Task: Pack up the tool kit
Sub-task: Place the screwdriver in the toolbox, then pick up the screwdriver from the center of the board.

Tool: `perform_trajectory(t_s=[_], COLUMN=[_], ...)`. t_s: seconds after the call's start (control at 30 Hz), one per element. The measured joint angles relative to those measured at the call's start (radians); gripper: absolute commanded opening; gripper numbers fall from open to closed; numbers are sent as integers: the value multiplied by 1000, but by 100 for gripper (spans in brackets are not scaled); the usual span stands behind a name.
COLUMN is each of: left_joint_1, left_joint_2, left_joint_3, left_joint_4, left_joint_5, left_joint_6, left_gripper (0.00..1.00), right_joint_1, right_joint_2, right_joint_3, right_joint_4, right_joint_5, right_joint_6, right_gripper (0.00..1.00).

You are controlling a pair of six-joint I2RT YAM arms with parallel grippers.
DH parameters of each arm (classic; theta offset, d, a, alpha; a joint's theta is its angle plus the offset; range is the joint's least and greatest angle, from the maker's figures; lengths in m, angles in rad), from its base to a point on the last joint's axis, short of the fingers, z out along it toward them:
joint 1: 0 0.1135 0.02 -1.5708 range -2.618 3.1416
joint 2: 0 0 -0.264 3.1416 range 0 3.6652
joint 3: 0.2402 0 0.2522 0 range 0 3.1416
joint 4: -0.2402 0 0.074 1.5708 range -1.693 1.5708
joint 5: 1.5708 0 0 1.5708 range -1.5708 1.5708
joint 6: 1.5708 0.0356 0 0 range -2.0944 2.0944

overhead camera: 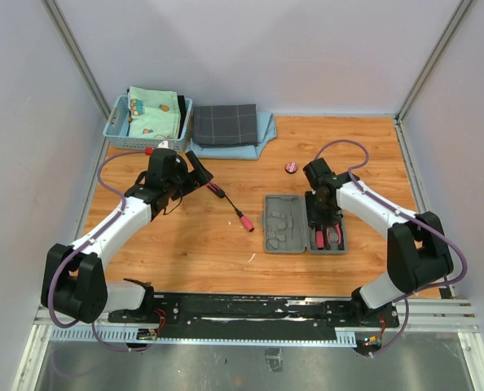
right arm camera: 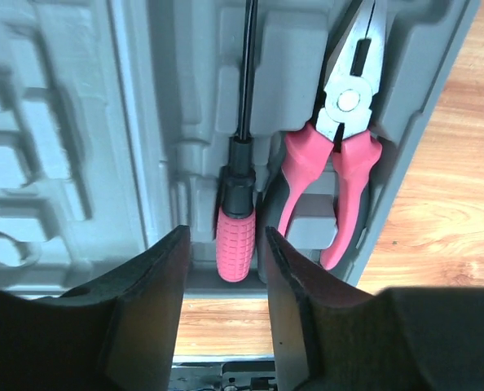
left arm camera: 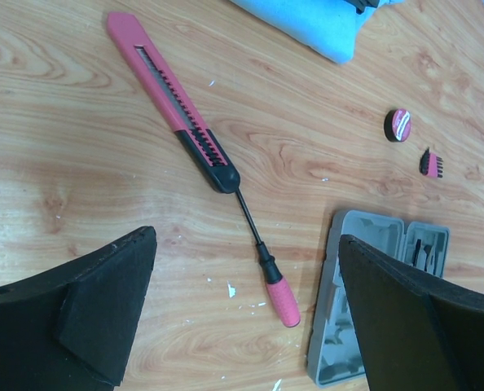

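Pliers [right arm camera: 345, 134] tips beyond top edge

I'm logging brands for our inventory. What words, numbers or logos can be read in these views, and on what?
No text can be read in any view.
round tape: a pale band on its red face, too small and blurred to read.
printed cloth in the light blue basket: small pictures, any lettering too small to read.
knife, pliers, case: no marking visible.
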Motion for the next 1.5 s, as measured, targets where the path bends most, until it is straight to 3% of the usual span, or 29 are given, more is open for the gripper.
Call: perform_trajectory(t_s=[0.4,0.7,1.07,1.5], left_joint_1=[0,0,0,9], left_joint_2=[0,-4,-53,-113], left_joint_3=[0,0,0,-11], left_joint_4=[12,11,9,-3], left_joint_5=[8,-2,-23,-45], left_joint_6=[1,12,27,38], left_gripper=[97,98,98,99], right_joint_1=[7,175,347,374], right_joint_2=[-46,257,378,655], right_joint_3=[229,560,579,811], right_joint_4=[-17,-24,-47,-69], right_joint_5=[-81,-187,-240,-227], right_joint_6=[-34,-196,-284,-392], right_gripper=[42,42,43,44])
